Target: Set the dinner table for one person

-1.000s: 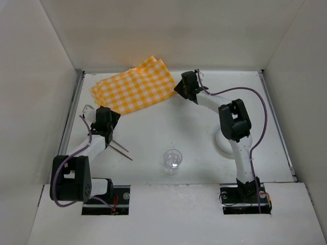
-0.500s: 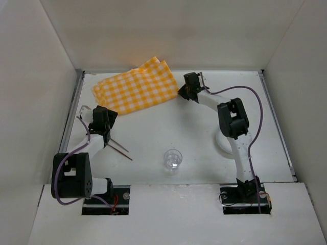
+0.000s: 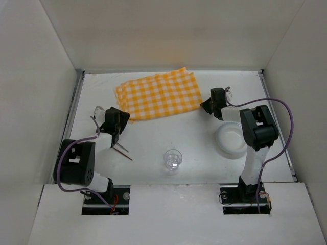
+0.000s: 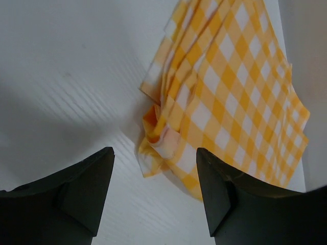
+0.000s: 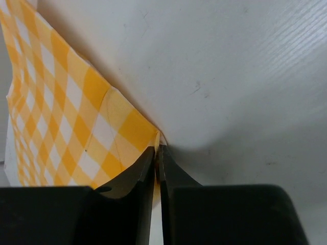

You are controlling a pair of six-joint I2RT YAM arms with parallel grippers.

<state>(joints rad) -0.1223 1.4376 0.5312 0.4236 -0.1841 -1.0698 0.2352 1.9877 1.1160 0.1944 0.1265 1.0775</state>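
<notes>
Top view: checked cloth (image 3: 158, 94) lies folded at the far middle of the white desk (image 3: 168, 130). Right gripper (image 3: 206, 105) is at the cloth's right corner. Left gripper (image 3: 122, 118) is at its left corner. A clear glass (image 3: 172, 160) stands near the front centre, a white plate (image 3: 225, 151) sits under the right arm, and thin sticks (image 3: 121, 149) lie near the left arm.

Left wrist view: jaws released and wide apart, with the cloth's crumpled corner between them. Can't tell if either pad touches it.

Right wrist view: jaws clenched, pinching the very tip of a cloth corner, low against the desk.

Likely step: placing and flattening the cloth as a placemat. To do it well:
- The right pinch is thin, so pull slowly and low so the tip doesn't slip out.
- Left should go deeper past the bunched layers and take all of them before closing.
- Then move both corners together, keeping them taut and level.
- Stop short of the glass and plate.
</notes>
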